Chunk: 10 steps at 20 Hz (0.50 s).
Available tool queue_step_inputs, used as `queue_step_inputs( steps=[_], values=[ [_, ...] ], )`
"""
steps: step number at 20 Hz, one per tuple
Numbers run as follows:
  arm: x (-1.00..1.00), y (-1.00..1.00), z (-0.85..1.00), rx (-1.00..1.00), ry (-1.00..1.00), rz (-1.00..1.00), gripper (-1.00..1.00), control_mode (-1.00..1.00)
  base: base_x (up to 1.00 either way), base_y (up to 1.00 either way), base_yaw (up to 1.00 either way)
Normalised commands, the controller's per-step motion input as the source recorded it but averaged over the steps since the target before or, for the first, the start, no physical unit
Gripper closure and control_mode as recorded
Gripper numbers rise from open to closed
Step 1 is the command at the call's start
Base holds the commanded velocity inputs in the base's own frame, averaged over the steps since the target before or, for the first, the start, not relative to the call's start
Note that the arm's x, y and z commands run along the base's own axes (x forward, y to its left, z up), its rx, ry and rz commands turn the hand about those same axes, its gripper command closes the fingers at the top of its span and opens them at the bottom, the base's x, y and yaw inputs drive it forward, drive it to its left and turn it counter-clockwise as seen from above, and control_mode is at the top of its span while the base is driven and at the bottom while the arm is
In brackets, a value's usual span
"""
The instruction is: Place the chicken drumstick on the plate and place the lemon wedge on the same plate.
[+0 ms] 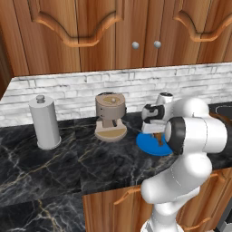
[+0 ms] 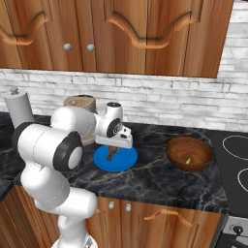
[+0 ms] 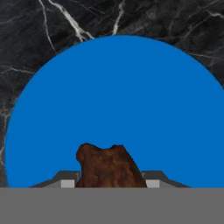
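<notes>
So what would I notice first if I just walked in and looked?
Probably the bright blue plate on the dark marble counter, with the white arm's end effector right above it, holding the brown chicken drumstick. Next, the wooden bowl to the plate's right, with the tiny lemon wedge inside.

My hand [image 2: 112,153] holds the drumstick [image 3: 109,167] over the plate [image 2: 122,162]; bowl [image 2: 189,153] to its right holds the wedge [image 2: 187,160]; all on the bench [image 2: 155,181].

no readable text, labels or signs
</notes>
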Motion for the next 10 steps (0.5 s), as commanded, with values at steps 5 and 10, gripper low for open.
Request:
queue_step_inputs(
  steps=[5, 10],
  values=[
    [0.02, 0.43, -0.16, 0.01, 0.00, -0.06, 1.00, -1.00, 0.00, 0.00, 0.00],
    [0.15, 0.23, -0.31, 0.01, -0.02, -0.02, 1.00, -1.00, 0.00, 0.00, 0.00]
  ],
)
